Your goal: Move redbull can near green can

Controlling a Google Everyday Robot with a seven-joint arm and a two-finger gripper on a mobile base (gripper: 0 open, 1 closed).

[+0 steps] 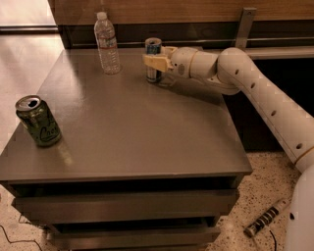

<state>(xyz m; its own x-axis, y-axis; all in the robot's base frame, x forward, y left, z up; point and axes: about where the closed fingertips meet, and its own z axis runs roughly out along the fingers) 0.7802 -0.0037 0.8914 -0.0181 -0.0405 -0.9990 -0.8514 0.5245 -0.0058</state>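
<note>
The gripper [153, 58] sits at the far edge of the table [137, 142], near the middle of the back edge, reached in from the right at the end of a white jointed arm [255, 93] that slants up from the lower right corner of the view. It is clamped on the redbull can [153, 45]: one pale cream finger [158, 62] lies across the front of the can at mid-height, the other shows just behind and to the right of the can's rim, and the can is caught between them. The slim blue-and-silver can stands upright with its base on the grey tabletop, its silver top showing above the near finger. A clear plastic water bottle [107, 44] with a white cap stands upright to the left of it, near but not touching, also along the back edge. The green can [39, 122] is well apart from both, at the front left corner of the table, close to the left edge; it is dark green with pale cursive lettering, leans slightly, and its silver top with the opening faces up. The broad middle of the tabletop lies between the two cans. Below the top, the table's front shows drawer fronts [122, 206]. A wooden panel [171, 10] runs behind the table, and on the speckled floor [265, 176] at lower right lies a short striped cylindrical object [267, 223] that I cannot identify.
</note>
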